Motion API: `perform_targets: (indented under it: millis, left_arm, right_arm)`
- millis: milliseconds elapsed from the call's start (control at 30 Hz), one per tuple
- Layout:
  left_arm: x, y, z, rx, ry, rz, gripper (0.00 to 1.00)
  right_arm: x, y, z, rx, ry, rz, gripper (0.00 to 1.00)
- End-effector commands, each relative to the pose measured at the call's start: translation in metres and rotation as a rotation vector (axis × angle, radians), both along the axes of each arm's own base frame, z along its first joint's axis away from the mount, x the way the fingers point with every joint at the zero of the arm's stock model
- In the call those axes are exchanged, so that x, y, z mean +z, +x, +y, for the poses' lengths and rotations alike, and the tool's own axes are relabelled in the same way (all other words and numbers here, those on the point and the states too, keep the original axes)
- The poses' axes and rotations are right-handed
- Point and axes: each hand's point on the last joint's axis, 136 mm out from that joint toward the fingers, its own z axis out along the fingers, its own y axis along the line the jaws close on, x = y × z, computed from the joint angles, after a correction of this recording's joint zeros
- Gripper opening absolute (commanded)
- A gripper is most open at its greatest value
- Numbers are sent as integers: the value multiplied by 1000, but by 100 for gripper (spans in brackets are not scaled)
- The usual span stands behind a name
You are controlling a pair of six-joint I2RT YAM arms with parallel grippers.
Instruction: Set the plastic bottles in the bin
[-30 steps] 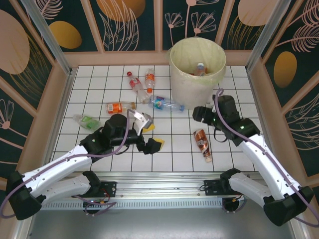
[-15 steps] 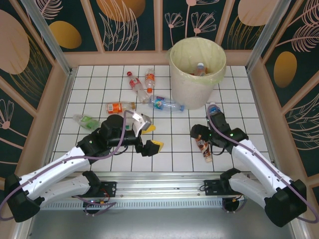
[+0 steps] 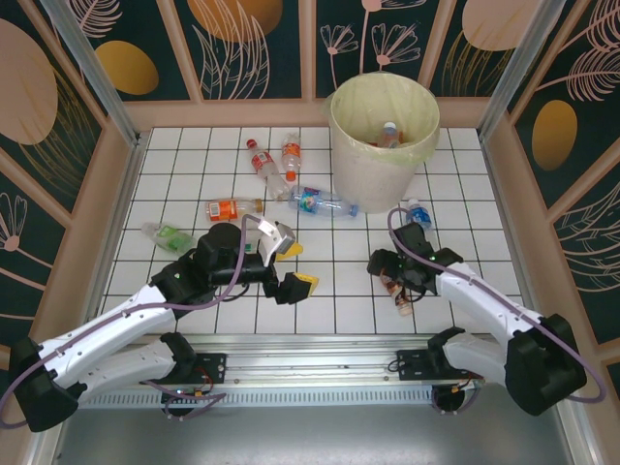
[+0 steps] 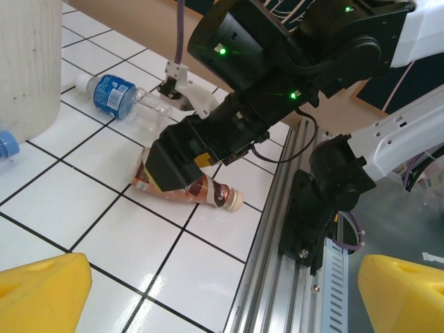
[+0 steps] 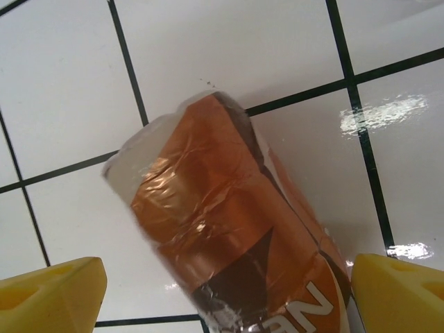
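Right wrist view, frame centre: right gripper (image 5: 225,286) has jaws released astride the brown bottle (image 5: 208,208); next they should clench, then lift toward the bin (image 3: 363,174).

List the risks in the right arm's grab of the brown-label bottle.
1. The brown-label bottle lies slanted inside the open right gripper; closing could spin it or squirt it out.
2. Its wall looks crumpled, so a squeeze may collapse it further and loosen the hold.
3. The blue-label bottle lies beside the bin; a low carry toward the bin could knock it away.
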Motion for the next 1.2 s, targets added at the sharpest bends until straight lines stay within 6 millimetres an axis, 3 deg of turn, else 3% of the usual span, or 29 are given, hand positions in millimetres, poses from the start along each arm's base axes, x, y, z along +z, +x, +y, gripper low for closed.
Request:
perform_targets:
  millis: [0, 267, 700, 967, 1167]
  left_arm:
    - [1, -3, -3, -24, -13, -24, 99]
    - [2, -3, -2, -21, -14, -24, 99]
    - [0, -3, -2, -16, -9, -19, 99]
    - [-1, -2, -2, -14, -8, -18, 99]
    - [-1, -2, -2, -14, -6, -16, 99]
  right_arm:
    - [-10, 4, 0, -14, -19, -8, 91]
    - [-21, 11, -2, -21, -63, 2, 86]
    - [-33, 14, -11, -29, -141, 13, 70]
    - [-33, 17, -15, -28, -173, 6, 59]
    - [-26, 22, -12, -18, -173, -23, 58]
